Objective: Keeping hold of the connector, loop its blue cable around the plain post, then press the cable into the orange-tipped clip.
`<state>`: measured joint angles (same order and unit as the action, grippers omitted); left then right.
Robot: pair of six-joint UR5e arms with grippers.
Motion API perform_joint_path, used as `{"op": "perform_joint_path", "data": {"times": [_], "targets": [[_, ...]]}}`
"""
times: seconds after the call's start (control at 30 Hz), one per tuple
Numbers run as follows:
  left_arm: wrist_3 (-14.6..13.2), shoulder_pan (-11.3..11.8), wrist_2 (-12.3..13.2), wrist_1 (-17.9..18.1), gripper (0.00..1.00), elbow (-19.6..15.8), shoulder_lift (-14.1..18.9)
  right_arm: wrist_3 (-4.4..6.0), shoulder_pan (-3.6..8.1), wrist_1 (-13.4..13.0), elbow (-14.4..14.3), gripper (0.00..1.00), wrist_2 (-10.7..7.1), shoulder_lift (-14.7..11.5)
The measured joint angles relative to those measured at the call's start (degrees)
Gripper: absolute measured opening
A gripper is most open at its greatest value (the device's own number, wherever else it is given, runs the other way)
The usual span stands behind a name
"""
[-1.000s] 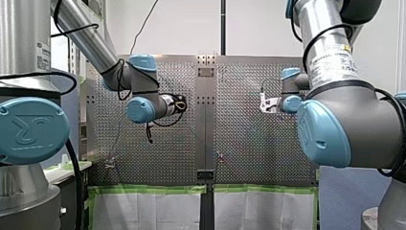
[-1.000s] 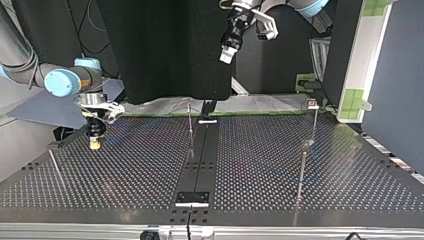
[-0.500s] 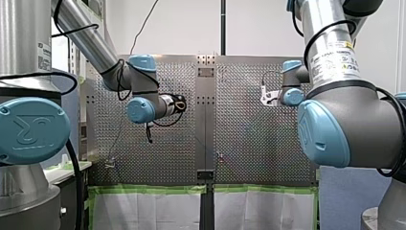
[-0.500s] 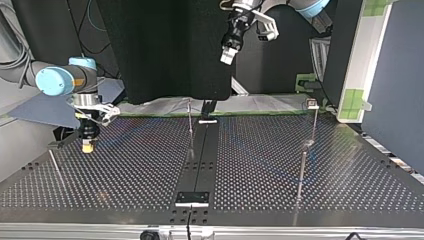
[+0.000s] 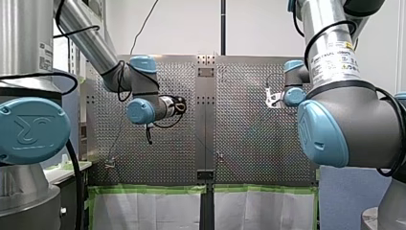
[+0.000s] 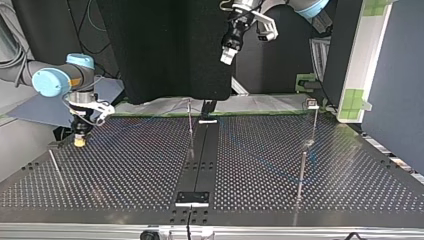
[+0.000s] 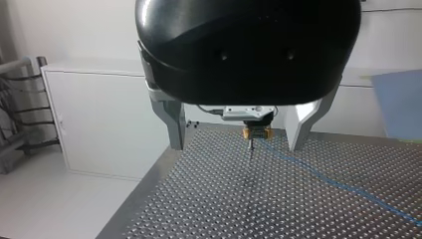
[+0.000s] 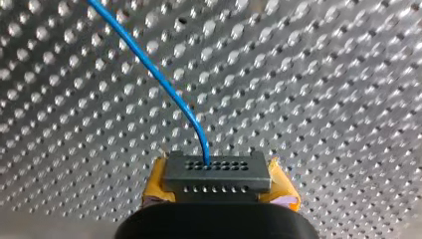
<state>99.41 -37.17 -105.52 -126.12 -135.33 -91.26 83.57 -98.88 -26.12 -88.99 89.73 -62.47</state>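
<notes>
In the right wrist view my right gripper point(image 8: 217, 191) is shut, its yellow pads on both sides of a dark grey connector point(image 8: 216, 172). The blue cable point(image 8: 164, 84) leaves the connector's face and runs away over the perforated plate. The top view shows this gripper point(image 6: 79, 141) low over the table's far left corner. My left gripper point(image 6: 227, 54) hangs high above the table's middle, open and empty. Between its metal fingers point(image 7: 174, 124) the left wrist view shows the right gripper point(image 7: 256, 132) far ahead, the cable point(image 7: 338, 184) trailing from it. A thin red-tipped rod point(image 6: 190, 127) stands by the centre strip.
A plain upright rod point(image 6: 302, 172) stands on the top view's right half, a taller one with a small box on top point(image 6: 313, 117) behind it. Another thin rod point(image 6: 55, 167) leans near the left edge. A black centre strip point(image 6: 200, 160) splits the table.
My right gripper, still holding the connector, has moved toward the top view's left and a little farther back. My left arm has stayed where it was.
</notes>
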Motion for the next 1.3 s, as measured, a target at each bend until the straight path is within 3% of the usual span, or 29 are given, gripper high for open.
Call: {"op": "perform_joint_path", "data": {"times": [0.4,0.93,1.1,1.3], "targets": [[-0.1,0.0,0.5,0.1,1.00,0.0,-0.7,-0.47,1.25,2.7,0.1,0.00,0.41,-1.8],[0.3,0.0,0.9,0.1,1.00,0.0,-0.7,-3.45,3.56,6.9,0.0,0.00,0.21,-3.3],[0.9,0.0,0.9,0.2,1.00,0.0,-0.7,-3.86,4.57,6.1,0.0,0.00,-1.19,-3.3],[1.1,0.0,0.9,0.5,1.00,0.0,-0.7,-4.34,5.84,5.8,0.0,0.00,-4.20,-3.3]]}}
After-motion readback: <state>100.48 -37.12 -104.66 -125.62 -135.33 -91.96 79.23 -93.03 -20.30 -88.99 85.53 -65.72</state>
